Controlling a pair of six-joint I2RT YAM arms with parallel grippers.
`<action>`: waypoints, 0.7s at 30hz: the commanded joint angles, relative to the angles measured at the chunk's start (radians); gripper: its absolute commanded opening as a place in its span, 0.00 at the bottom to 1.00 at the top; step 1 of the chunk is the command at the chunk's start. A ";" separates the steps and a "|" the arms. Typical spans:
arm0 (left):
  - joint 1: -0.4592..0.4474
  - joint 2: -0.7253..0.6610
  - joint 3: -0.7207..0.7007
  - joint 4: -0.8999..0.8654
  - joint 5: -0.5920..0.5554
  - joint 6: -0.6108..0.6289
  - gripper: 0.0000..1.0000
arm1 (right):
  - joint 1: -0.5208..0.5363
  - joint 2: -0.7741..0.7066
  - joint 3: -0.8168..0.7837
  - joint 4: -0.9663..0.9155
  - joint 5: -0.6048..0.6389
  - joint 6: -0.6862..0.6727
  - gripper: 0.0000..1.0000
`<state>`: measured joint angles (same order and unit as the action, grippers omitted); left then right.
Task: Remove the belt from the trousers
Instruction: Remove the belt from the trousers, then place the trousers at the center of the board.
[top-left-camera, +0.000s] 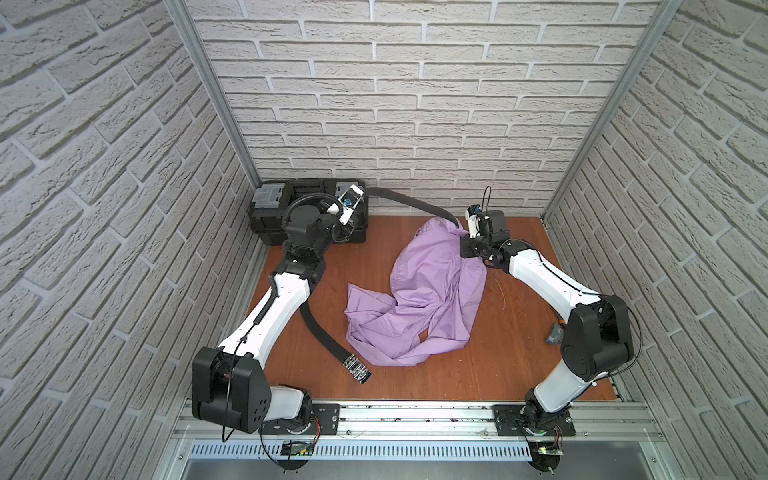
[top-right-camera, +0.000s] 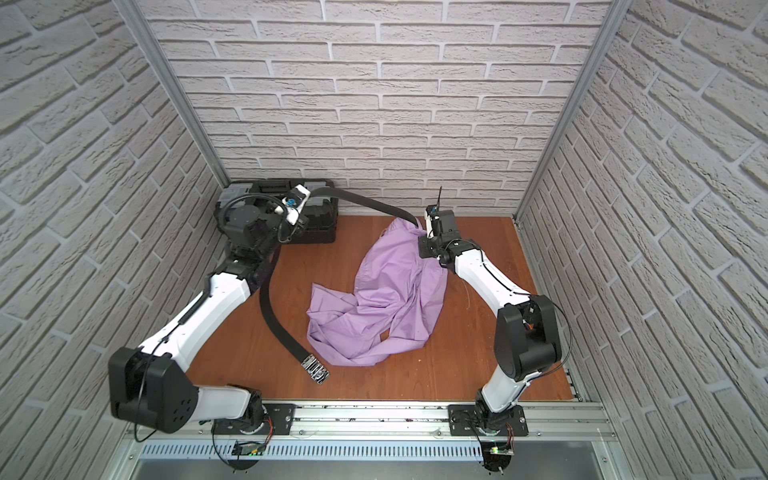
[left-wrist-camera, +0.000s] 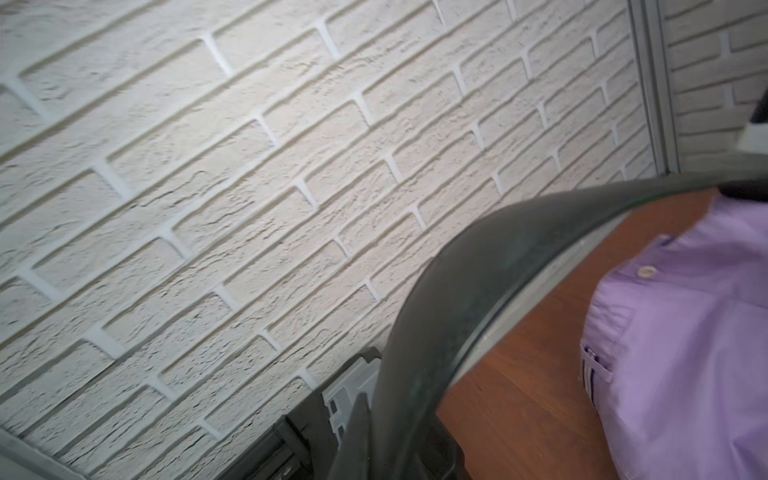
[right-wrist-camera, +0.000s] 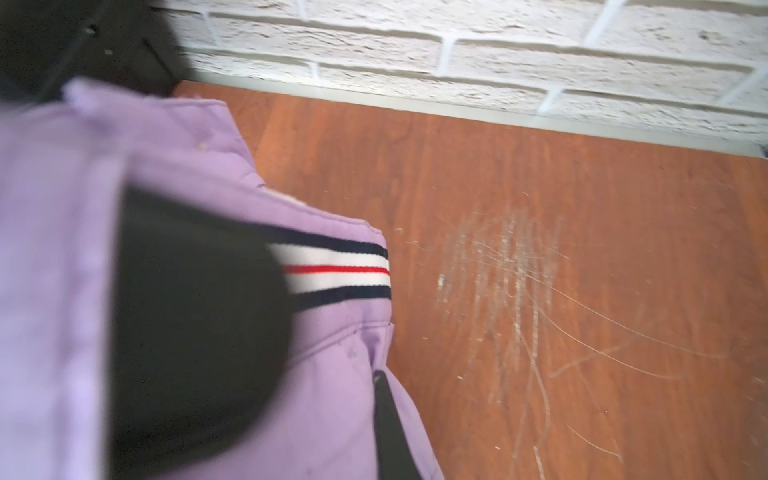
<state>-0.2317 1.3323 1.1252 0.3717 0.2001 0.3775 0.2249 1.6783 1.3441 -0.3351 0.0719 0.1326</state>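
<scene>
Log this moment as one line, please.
left pincer: shut on belt | right pincer: shut on trousers | belt: partly out, far end in trousers | buckle: on table

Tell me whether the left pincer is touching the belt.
Touching. In both top views the left pincer is shut on the belt, which runs straight out of it.

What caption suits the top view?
Left gripper holds the black belt, its far end in lilac trousers gripped by the right gripper.
</scene>
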 joint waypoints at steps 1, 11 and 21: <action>0.020 -0.044 -0.013 0.115 0.042 -0.067 0.00 | -0.013 0.002 0.019 0.021 0.029 -0.014 0.03; 0.042 -0.084 -0.157 0.093 0.068 -0.015 0.00 | -0.019 0.017 0.004 0.054 0.017 -0.043 0.16; 0.048 -0.009 -0.263 0.020 -0.002 0.054 0.00 | -0.019 -0.108 -0.087 0.193 -0.099 -0.088 0.58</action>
<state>-0.1955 1.2945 0.8738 0.3538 0.2249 0.4000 0.2092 1.6562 1.2770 -0.2432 0.0235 0.0689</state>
